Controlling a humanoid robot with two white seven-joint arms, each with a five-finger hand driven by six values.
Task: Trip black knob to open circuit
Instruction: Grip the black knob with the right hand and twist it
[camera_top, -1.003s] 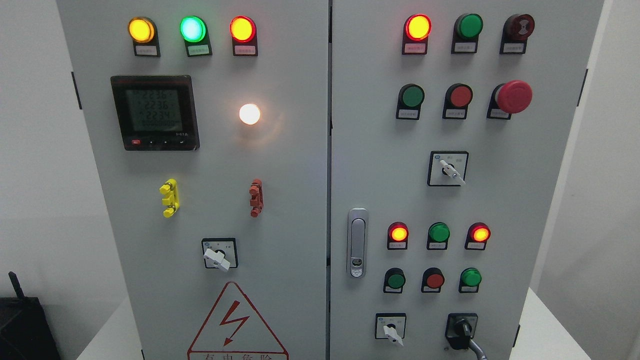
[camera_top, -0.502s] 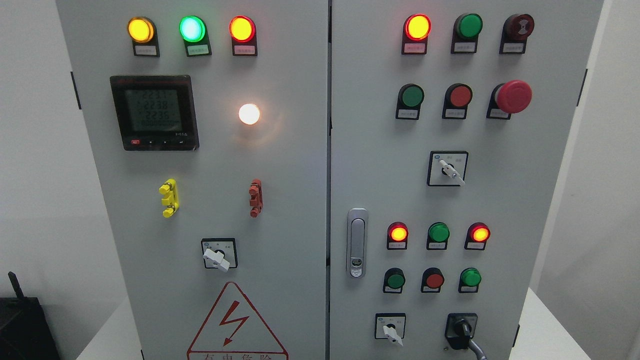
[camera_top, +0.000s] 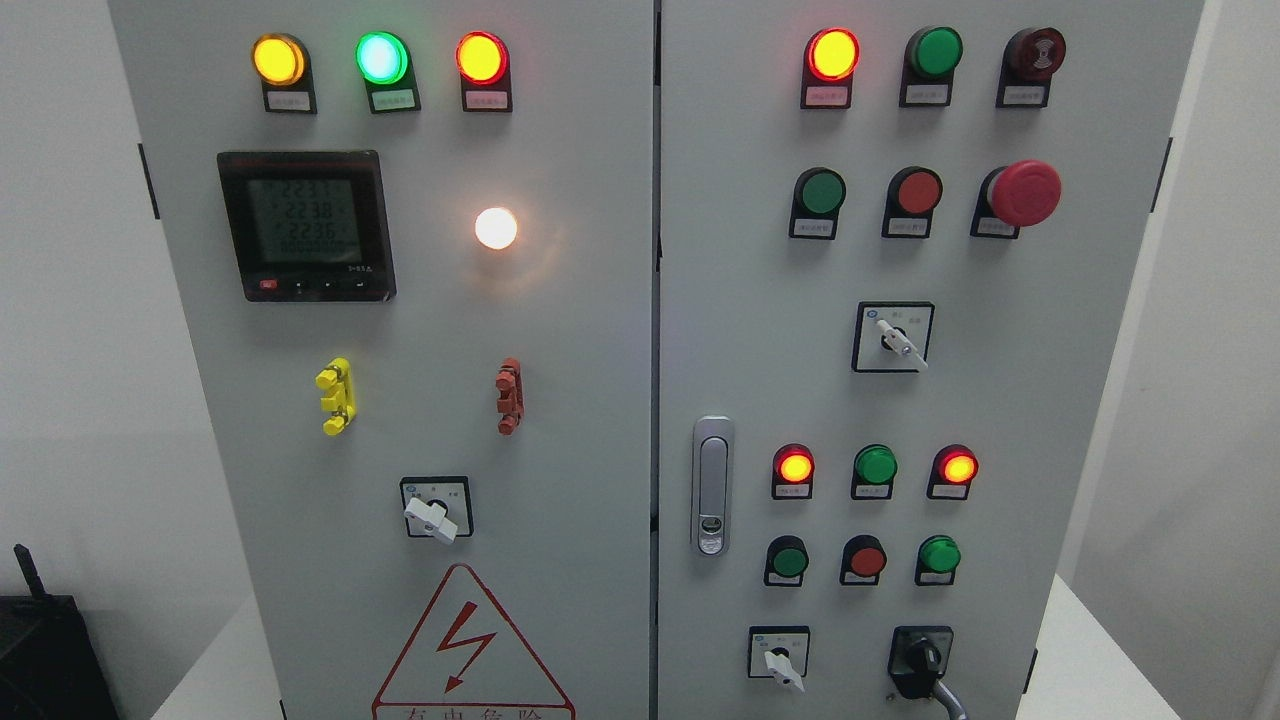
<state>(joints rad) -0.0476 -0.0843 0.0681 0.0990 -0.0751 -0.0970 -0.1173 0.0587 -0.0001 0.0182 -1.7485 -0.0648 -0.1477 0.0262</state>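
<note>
head view shows a grey cabinet (camera_top: 560, 400) with two doors filling the frame, and no hand of the robot appears anywhere, so i cannot tell whether either hand is open, closed or holding something. the black knob (camera_top: 922, 660) sits at the bottom right of the right door, well below the door latch (camera_top: 711, 485) and off to its right, in a black square plate; a grey piece (camera_top: 950, 697) runs down and to the right from it to the frame edge, and i cannot tell whether that is a lever or a cable. just left of the knob, nearer the latch's column, is a small switch with a white handle (camera_top: 780, 665), and two more such white switches sit higher up, one above and right of the latch (camera_top: 895, 338) and one on the left door (camera_top: 433, 510). the controls are grouped in rows so each lamp stands over its own label, probably to make them easy to read. red lamps right of the latch (camera_top: 795, 467) glow, which suggests the circuit is live and the knob not yet tripped. a red mushroom button (camera_top: 1023, 192) stands far above the knob. the knob's low corner spot likely means a hand must come in from the lower right. reaching there risks brushing the white switch beside it.
</note>
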